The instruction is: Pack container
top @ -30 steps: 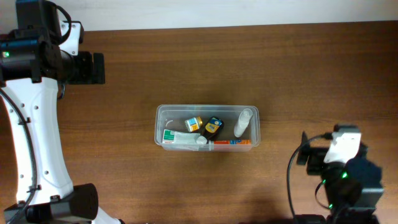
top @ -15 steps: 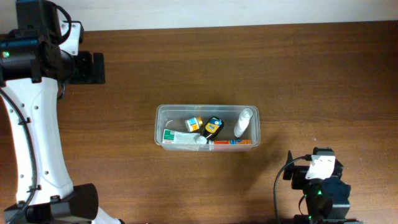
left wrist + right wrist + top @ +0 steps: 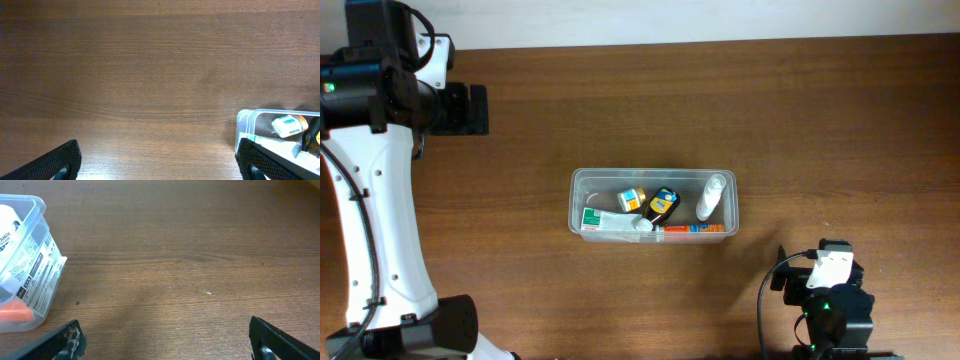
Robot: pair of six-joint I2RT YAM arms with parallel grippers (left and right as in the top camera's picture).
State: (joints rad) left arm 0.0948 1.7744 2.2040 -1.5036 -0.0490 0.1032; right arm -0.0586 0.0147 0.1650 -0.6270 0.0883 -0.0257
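Note:
The clear plastic container (image 3: 577,190) sits mid-table and holds a white-and-green carton (image 3: 603,221), a small round jar, a yellow-and-black bottle (image 3: 663,204), a white bottle (image 3: 711,197) and an orange tube (image 3: 695,229). Its corner shows in the left wrist view (image 3: 245,120) and in the right wrist view (image 3: 37,207). My left gripper (image 3: 160,162) is open and empty over bare wood, left of the container. My right gripper (image 3: 167,340) is open and empty over bare wood, right of the container.
The brown wooden table (image 3: 800,110) ends at a pale wall along the far edge. The left arm's white link (image 3: 380,230) runs down the left side. The right arm (image 3: 830,305) sits low at the front right.
The right arm has drawn back toward the front edge and slightly left, slightly closer to the container. The left arm and the container's contents have not moved.

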